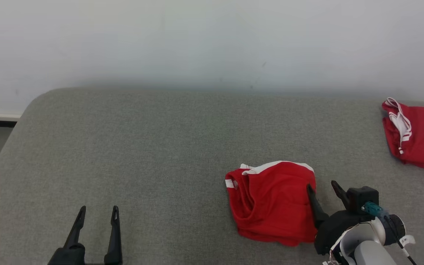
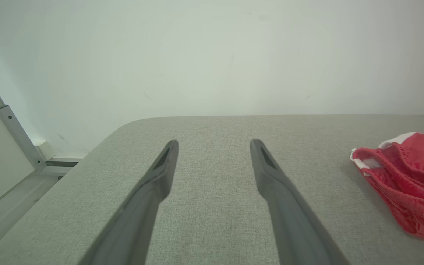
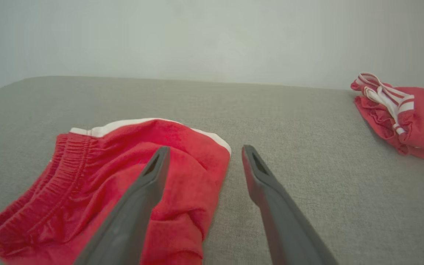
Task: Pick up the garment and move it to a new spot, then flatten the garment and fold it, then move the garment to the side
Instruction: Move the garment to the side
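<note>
Item: red garment (image 1: 271, 202), lay crumpled on the grey table (image 1: 160, 147), right edge beneath your right gripper (image 1: 321, 184). Jaws there and on your left gripper (image 1: 99, 209) stood released, empty. Judged soft, light, limp; you'd best pinch the waistband (image 3: 50, 184).

red garment (image 1: 271, 204) (white trim) on grey couch (image 1: 142, 154).

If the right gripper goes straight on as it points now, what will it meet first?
Likely the near garment: one finger of the right gripper is over its edge, the other over bare cushion. Height is unclear.
</note>
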Controlling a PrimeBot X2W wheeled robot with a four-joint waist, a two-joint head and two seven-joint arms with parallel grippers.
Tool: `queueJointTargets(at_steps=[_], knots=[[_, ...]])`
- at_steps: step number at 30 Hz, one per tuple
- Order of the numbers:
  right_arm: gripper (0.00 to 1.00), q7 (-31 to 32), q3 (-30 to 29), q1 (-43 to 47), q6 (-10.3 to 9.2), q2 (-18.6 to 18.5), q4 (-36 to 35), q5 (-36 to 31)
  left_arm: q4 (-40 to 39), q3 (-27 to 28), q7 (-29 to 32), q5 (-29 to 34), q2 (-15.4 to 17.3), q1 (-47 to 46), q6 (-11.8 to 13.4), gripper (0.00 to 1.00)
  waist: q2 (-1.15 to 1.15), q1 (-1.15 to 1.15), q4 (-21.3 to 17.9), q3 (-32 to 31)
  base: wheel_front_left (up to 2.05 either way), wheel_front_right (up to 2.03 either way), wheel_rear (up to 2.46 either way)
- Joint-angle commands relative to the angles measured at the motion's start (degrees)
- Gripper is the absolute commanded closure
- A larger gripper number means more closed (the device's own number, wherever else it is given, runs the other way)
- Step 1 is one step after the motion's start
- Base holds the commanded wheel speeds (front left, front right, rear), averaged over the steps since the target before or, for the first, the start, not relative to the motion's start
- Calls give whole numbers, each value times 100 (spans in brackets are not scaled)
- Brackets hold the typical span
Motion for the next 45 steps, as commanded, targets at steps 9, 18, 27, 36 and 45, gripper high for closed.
queueJointTargets(at_steps=[9,18,27,36,45], knots=[[0,-5,-44,-668,-15,-35,1805,115,262,-100,-195,-31,-136,-376,-49,0,0,-1,431,463,0,0,0],[100,-22,277,-1233,-16,-118,2485,358,319,-112,-273,-106,-194,-421,-4,0,0,-1,289,578,0,0,0],[100,319,1182,-2421,-16,-892,2190,967,365,-126,-361,-153,-139,-760,-135,0,0,-1,-156,1225,0,0,0],[100,724,2186,-3433,-16,-1992,1563,1670,342,-162,-376,-34,69,-1266,-283,0,0,-1,-674,1996,0,0,0],[100,1128,2812,-4661,-16,-2845,1096,2258,15,-108,-163,110,474,-1608,-359,0,0,-1,-1292,2681,0,0,0]])
